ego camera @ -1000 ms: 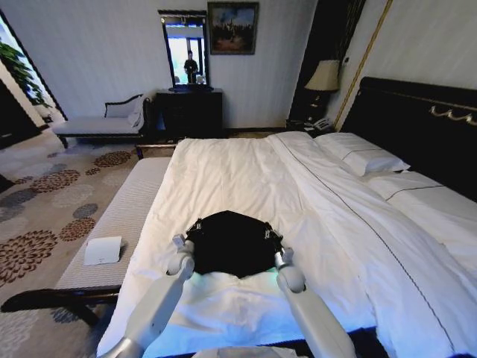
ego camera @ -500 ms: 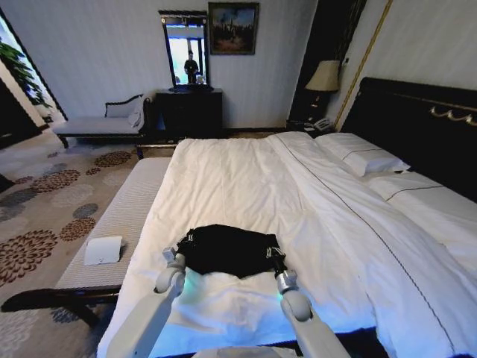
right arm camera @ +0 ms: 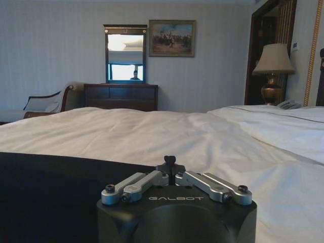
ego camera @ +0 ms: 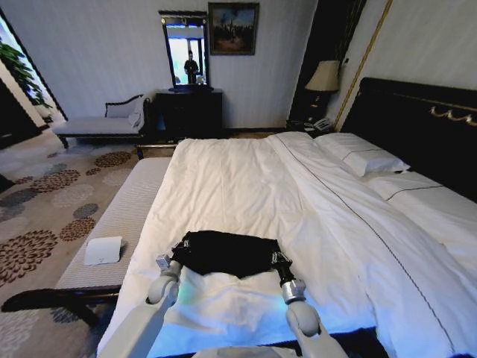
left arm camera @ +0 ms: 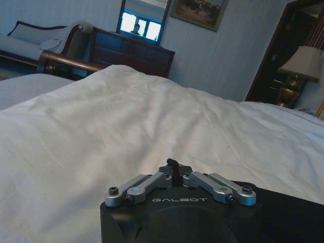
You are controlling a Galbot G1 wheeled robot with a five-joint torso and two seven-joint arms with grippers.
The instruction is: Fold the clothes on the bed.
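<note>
The clothes (ego camera: 227,252), a black T-shirt, lie as a flat, wide band on the near part of the bed (ego camera: 246,171) with its white duvet. My left gripper (ego camera: 177,249) is at the shirt's near left corner and my right gripper (ego camera: 277,258) at its near right corner. Each is shut on the black fabric's edge. In the left wrist view the shut gripper (left arm camera: 172,164) sits low over the duvet, with the black shirt (left arm camera: 291,217) beside it. The right wrist view has the shut gripper (right arm camera: 170,162) next to the shirt (right arm camera: 50,192).
A grey bench (ego camera: 123,212) runs along the bed's left side with a white card (ego camera: 103,250) on it. Pillows (ego camera: 361,156) and a dark headboard (ego camera: 417,123) are at the right. A dresser (ego camera: 188,112) and lamp (ego camera: 324,74) stand far back.
Both grippers have drawn back toward me, bringing the shirt's edge with them. The shirt has gone from a raised bulge to a flatter, narrower band.
</note>
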